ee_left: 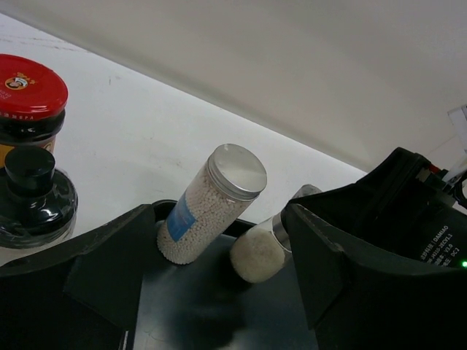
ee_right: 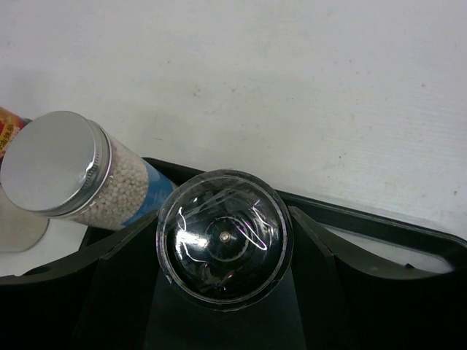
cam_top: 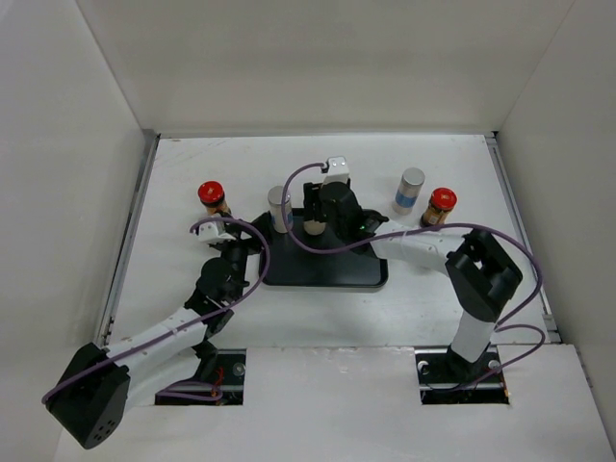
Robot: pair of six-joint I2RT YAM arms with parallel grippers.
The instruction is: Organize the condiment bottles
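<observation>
Glass grinder (ee_right: 225, 237), gripped upright by the right claw (ee_right: 222, 219) over the tray (cam_top: 332, 271) at centre frame, likely for tidy seating; left claw (ee_left: 217, 215) gapes empty.

White tabletop (cam_top: 192, 168), plain white walls (cam_top: 318, 58) behind and on both sides, soft even light

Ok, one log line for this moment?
right end effector: shut on grinder, at tray | left end effector: open, empty | silver-capped bottle: on tray
</observation>
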